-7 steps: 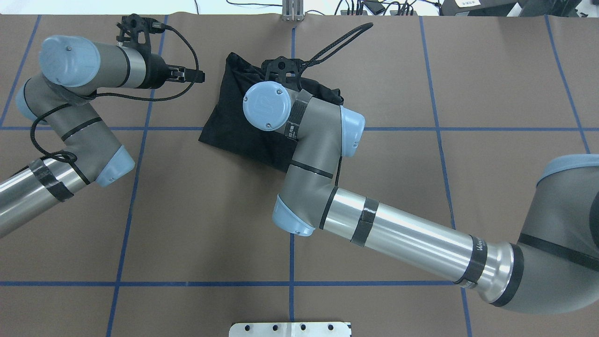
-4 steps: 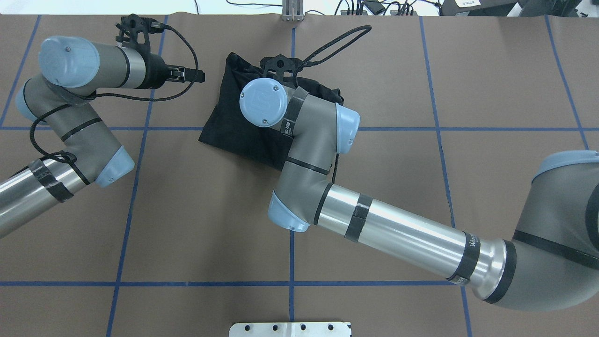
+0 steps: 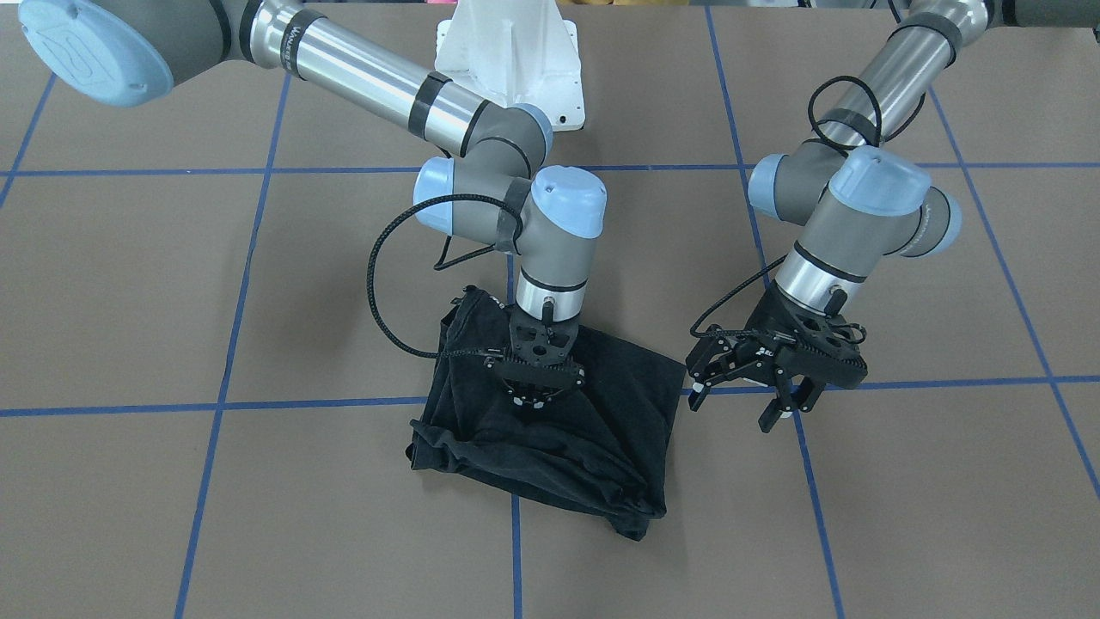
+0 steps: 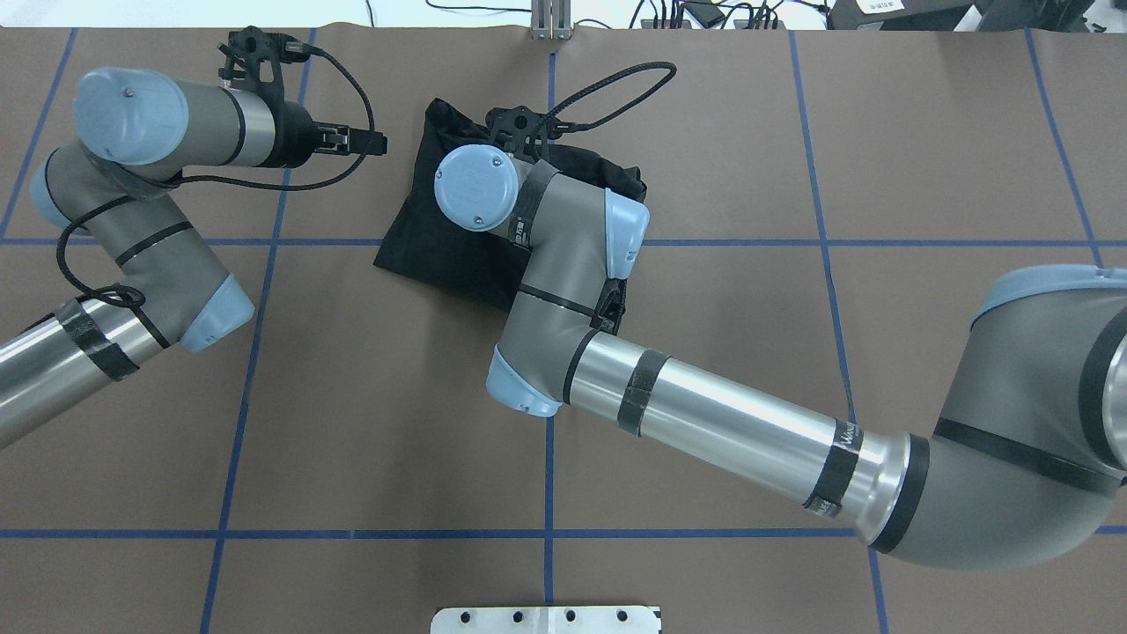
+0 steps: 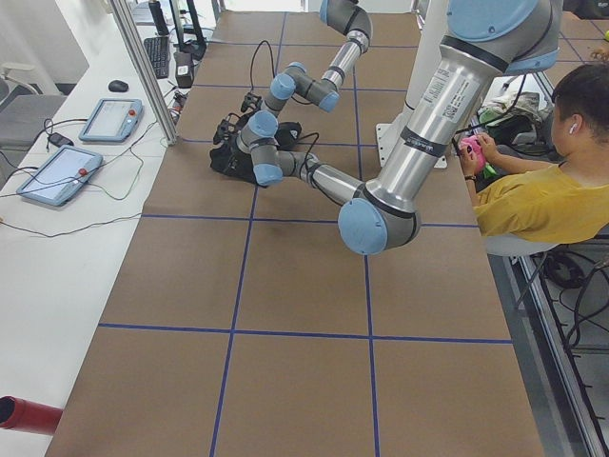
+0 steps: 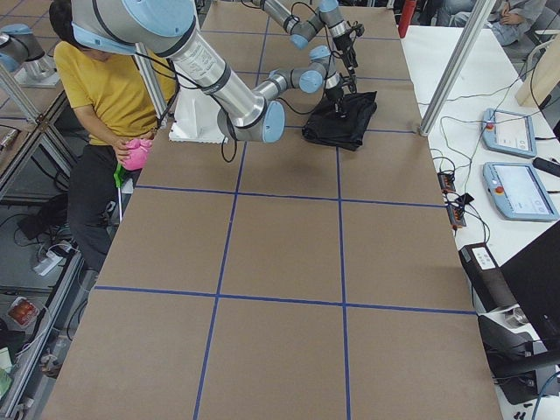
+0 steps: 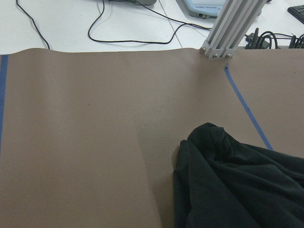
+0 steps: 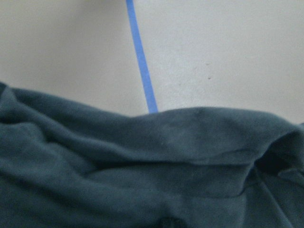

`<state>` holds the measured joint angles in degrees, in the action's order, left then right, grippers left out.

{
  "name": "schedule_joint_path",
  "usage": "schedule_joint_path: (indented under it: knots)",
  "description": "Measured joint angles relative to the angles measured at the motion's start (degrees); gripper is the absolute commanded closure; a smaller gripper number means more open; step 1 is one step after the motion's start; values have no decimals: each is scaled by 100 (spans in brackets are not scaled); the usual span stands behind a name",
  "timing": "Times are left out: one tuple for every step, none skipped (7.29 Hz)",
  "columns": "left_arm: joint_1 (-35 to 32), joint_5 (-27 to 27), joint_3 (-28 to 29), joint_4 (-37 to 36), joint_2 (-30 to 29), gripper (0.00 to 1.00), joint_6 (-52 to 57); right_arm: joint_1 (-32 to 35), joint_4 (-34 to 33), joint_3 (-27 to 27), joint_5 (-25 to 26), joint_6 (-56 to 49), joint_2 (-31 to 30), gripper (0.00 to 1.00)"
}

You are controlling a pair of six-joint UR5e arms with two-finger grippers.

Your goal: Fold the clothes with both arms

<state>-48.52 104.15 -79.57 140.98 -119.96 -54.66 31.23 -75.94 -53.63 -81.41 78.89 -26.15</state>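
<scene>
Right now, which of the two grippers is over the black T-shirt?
The right gripper, pointing down onto the T-shirt; the left gripper hangs beside it over the table, jaws open.

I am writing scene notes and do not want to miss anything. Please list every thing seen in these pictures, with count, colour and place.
T-shirt: one, black, bundled at the table's middle.
Table: one, brown cover with a blue tape grid.
Base: one, white, at the robot's edge.
Tablets: two, grey-blue, on the white bench.
People: two, one in a yellow shirt, seated beside the base, another in grey at the far edge.
Left arm, right arm: silver-grey, blue caps.
Left gripper: black, open, beside the T-shirt.
Right gripper: black, down on the T-shirt; jaws hidden.
</scene>
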Motion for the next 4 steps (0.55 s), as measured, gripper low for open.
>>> schedule_joint_path:
  knots:
    - [0, 0, -3, 0, 0, 0, -1, 183, 52, 219, -2, -82, 49, 100]
    - [-1, 0, -4, 0, -1, 0, -1, 382, 84, 452, -3, -219, 97, 100]
    - [-3, 0, -35, 0, 16, 0, -1, 583, 164, 693, -4, -357, 122, 100]
    - [-2, 0, -118, 0, 82, 0, -1, 800, 259, 868, -25, -535, 131, 100]
